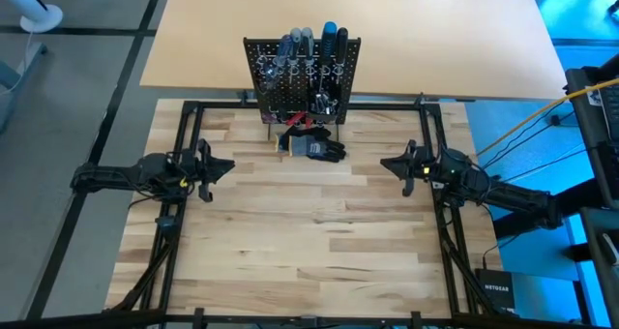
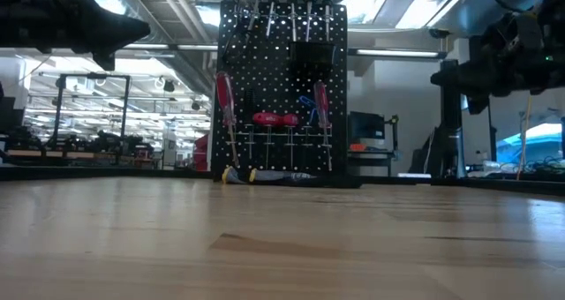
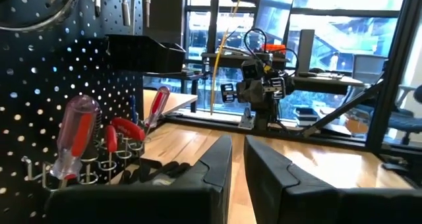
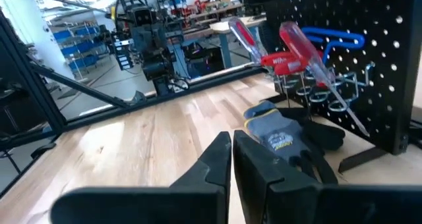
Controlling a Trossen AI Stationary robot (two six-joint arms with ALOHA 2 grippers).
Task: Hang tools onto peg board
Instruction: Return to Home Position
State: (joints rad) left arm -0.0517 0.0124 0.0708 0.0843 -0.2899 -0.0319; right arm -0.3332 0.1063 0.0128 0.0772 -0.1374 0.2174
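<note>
The black peg board stands upright at the table's far middle. Several screwdrivers with black, blue and grey handles stick up from its top rings. Red-handled screwdrivers and red-handled pliers hang on its front, below the black bin. A dark glove bundle lies on the table at the board's foot. My left gripper hovers at the left, shut and empty. My right gripper hovers at the right, shut and empty. Both point toward the table's middle.
A black frame runs around the wooden work top. A tan table lies behind the peg board. The open wood between the two grippers and toward the near edge is free room. A yellow-edged cuff shows on the glove bundle.
</note>
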